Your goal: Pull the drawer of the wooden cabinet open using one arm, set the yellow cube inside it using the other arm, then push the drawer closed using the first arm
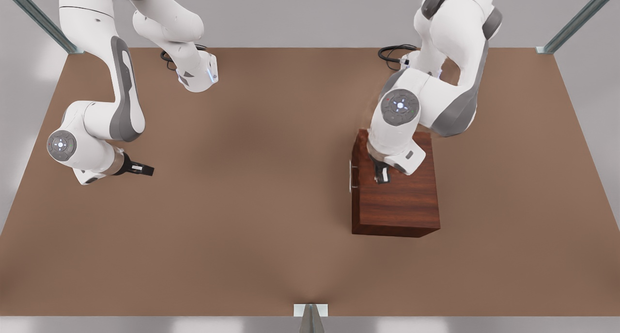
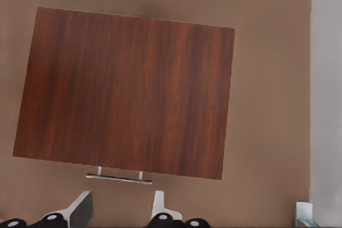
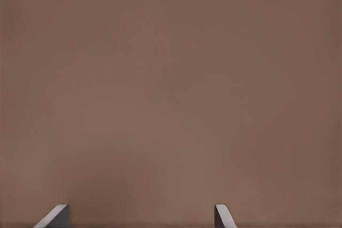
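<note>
Dark reddish-brown wooden cabinet (image 1: 397,202), boxy, streaked with fine lengthwise grain, standing on the table toward the front view's right. Top face broad and plain in the left wrist view (image 2: 125,92). Drawer fully in, flush with the cabinet front; only its thin silver bar handle (image 2: 118,178) standing proud on two short posts, also seen as a pale sliver on the cabinet's side toward the front view's left (image 1: 350,176).

Left gripper (image 1: 382,174) above the cabinet top, near the handle edge, pointing down; fingers (image 2: 80,210) spread apart, nothing between them, not touching the handle. Left arm white with grey joint panels, bent over the cabinet from the far edge of the table.

Right gripper (image 1: 140,169) low over bare table at the front view's left, well apart from the cabinet, waiting; fingertips (image 3: 54,217) wide apart and empty, plain brown surface beneath them.

Table (image 1: 252,188) a flat matte brown slab, evenly lit. Pale grey floor and wall around it. Metal frame struts (image 1: 576,21) slanting up from the far corners, another short bracket (image 1: 310,313) at the middle of the near edge. Black cables (image 1: 395,52) coiled by each arm's base.
</note>
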Controlling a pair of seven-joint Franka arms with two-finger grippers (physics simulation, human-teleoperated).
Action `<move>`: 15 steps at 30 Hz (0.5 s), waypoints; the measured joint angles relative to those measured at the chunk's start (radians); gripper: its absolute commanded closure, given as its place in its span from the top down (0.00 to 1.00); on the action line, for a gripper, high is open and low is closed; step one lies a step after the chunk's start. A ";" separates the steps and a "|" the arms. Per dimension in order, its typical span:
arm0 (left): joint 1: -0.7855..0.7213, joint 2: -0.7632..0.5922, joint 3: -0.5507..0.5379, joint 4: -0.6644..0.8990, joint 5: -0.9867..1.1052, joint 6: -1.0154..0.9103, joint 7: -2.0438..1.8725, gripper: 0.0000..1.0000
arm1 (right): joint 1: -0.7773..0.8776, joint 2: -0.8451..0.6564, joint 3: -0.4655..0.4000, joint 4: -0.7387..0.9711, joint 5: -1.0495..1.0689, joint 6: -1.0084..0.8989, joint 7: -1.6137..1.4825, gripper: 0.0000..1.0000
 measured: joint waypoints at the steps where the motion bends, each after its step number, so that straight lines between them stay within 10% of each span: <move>1: 0.075 -0.027 0.018 -0.001 -0.025 -0.035 0.104 1.00 | 0.000 0.000 0.000 0.000 0.000 0.000 -0.001 1.00; 15: 0.295 -0.060 0.045 -0.247 -0.120 0.174 1.269 1.00 | 0.005 0.008 0.006 0.048 -0.004 -0.045 -0.002 1.00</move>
